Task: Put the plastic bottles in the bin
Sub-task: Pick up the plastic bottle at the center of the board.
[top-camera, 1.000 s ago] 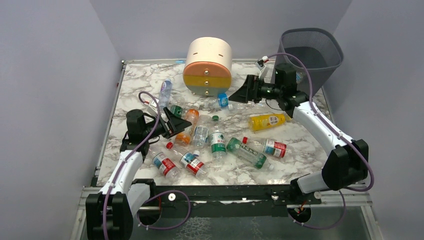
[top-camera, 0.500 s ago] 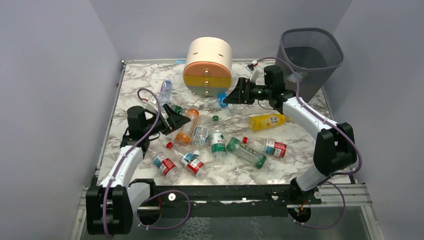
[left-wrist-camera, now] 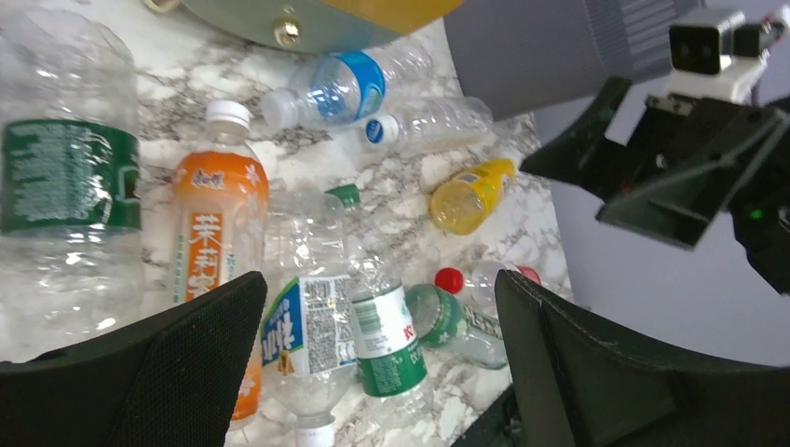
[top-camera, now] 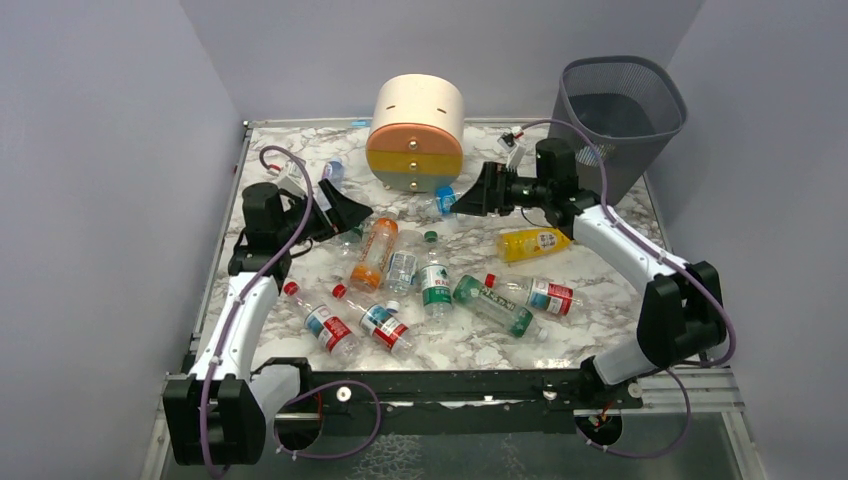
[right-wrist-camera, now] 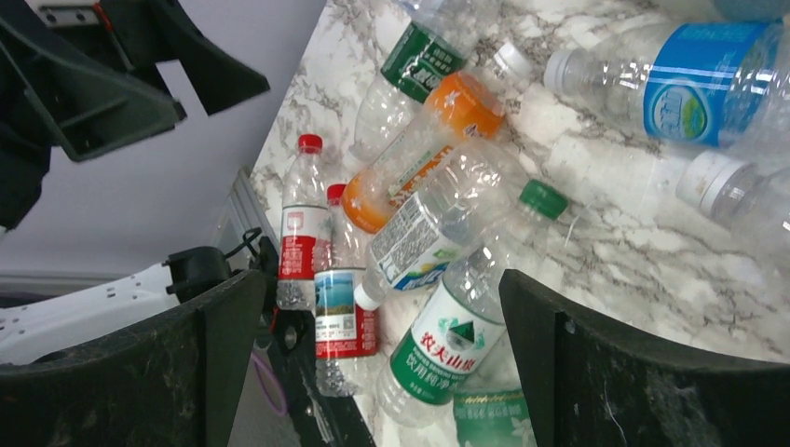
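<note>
The plastic bottles lie scattered over the marble table [top-camera: 600,320]: an orange one [top-camera: 375,250], a yellow one [top-camera: 535,242], a green one [top-camera: 495,305], and clear ones with red [top-camera: 385,325], green [top-camera: 435,285] and blue [top-camera: 445,200] labels. The dark mesh bin [top-camera: 620,110] stands at the far right corner. My left gripper [top-camera: 350,212] hovers open over the left of the pile, with the orange bottle [left-wrist-camera: 214,233] and a blue-labelled bottle [left-wrist-camera: 307,326] below it. My right gripper [top-camera: 478,190] is open near the drawer unit, above a green-labelled bottle [right-wrist-camera: 447,345].
A round cream, orange and yellow drawer unit [top-camera: 415,135] stands at the back centre, with bottles close against its front. Grey walls enclose the table on the left, back and right. A black frame rail [top-camera: 450,385] runs along the near edge.
My left arm has pulled back and away from me, lifting its gripper off the orange bottle's side. My right gripper has shifted only slightly left, near the drawer unit. Both stayed open.
</note>
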Robot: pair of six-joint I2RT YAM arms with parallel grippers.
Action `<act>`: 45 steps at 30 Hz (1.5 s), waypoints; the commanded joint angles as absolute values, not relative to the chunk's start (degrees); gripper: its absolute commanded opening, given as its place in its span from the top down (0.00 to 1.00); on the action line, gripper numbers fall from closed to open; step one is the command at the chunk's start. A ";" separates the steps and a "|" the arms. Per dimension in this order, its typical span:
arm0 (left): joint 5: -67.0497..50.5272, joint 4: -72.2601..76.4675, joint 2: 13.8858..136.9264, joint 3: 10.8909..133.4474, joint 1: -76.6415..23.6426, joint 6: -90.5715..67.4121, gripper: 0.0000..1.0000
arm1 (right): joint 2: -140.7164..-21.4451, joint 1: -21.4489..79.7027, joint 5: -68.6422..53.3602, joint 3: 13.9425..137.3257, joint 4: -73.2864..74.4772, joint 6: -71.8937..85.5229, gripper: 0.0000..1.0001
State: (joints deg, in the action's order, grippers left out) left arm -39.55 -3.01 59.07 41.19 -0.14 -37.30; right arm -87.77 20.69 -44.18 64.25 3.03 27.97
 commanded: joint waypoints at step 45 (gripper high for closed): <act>6.43 -10.66 87.58 53.92 -11.46 -20.83 0.01 | -71.17 21.18 -44.89 51.80 4.31 29.53 0.02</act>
